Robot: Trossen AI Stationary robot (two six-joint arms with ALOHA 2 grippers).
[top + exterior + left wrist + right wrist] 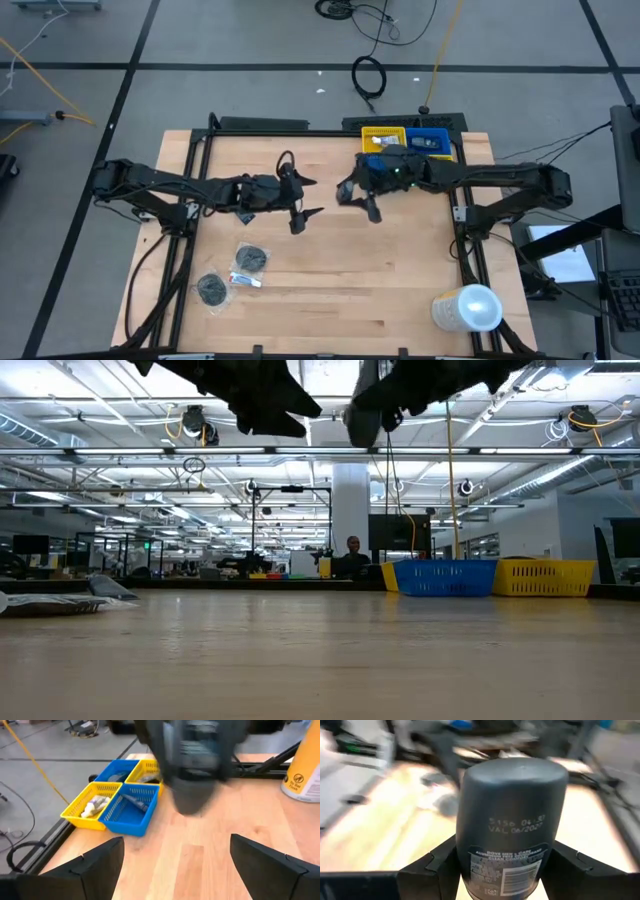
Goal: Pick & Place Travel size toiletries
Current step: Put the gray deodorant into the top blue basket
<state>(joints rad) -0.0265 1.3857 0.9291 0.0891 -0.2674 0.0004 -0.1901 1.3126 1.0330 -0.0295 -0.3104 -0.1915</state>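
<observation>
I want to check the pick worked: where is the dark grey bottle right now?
The dark grey bottle is clamped in the right tool, held above the table's far middle, close to the yellow and blue bins and facing the open left tool.

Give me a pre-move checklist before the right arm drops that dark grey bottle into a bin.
1. Grip: right gripper shut on the dark grey bottle, a finger on each side: ok.
2. Height: bottle held well above the table: ok.
3. Position: gripper beside the yellow and blue bins, not over them: not ok.
4. Room in the target bin: bins already hold items, space remains: ok.
5. Left gripper open, empty, near the table's middle, close to the right gripper: cannot tell if clear.
</observation>
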